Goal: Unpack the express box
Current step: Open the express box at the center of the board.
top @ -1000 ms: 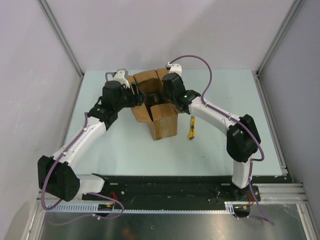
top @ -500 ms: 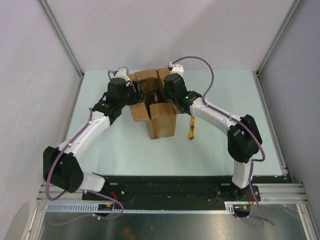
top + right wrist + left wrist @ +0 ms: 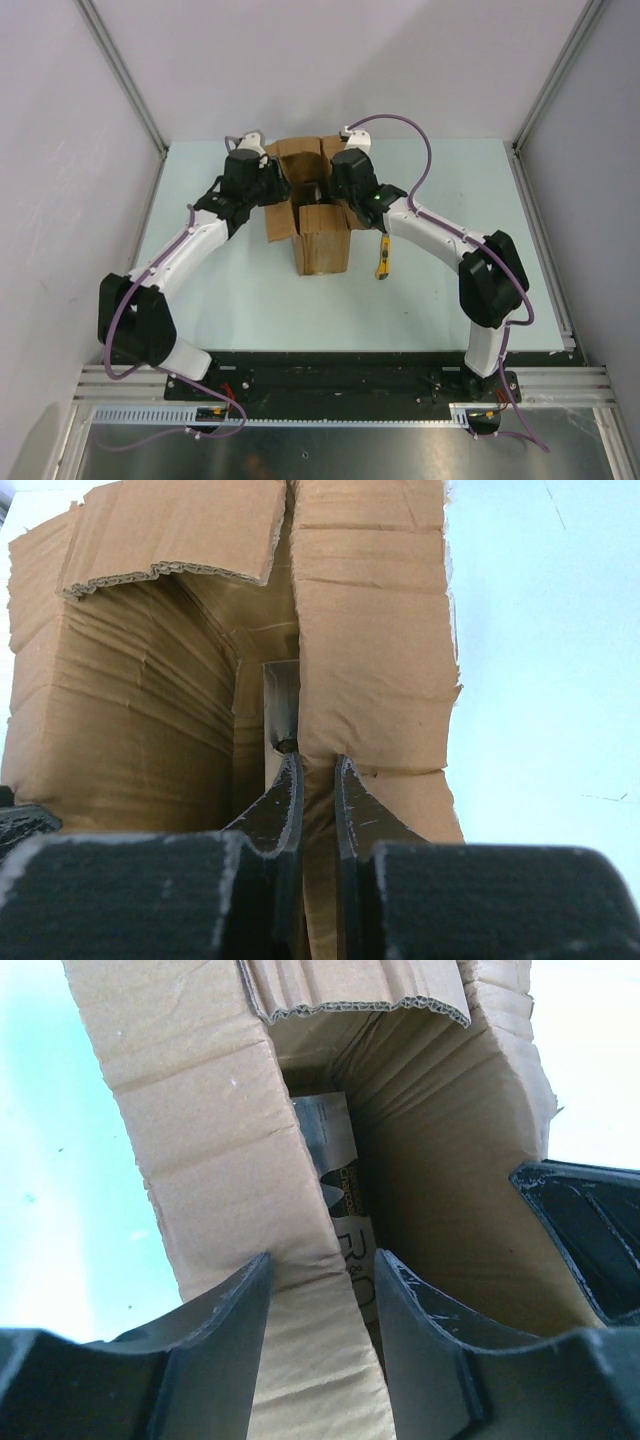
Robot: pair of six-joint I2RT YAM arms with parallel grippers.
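The express box [image 3: 322,240] is a brown cardboard carton standing open-topped at mid-table, flaps splayed. My left gripper [image 3: 282,190] is at its left wall. In the left wrist view that gripper [image 3: 322,1260] is open and straddles the cardboard wall [image 3: 200,1110]; a thin gap remains at the right finger [image 3: 420,1330]. A slim dark-and-white package [image 3: 345,1210] stands inside the box. My right gripper [image 3: 327,195] is at the opposite wall. In the right wrist view it [image 3: 318,762] is shut on that cardboard wall [image 3: 370,630], with the package's grey edge [image 3: 280,705] just beyond.
A yellow utility knife [image 3: 382,258] lies on the pale green table [image 3: 450,300] just right of the box. Grey side walls with metal posts [image 3: 120,75] close in the table on both sides.
My left arm has reached farther in and its jaws have narrowed around the box's left wall. The box has turned slightly. My right gripper has kept its grip.
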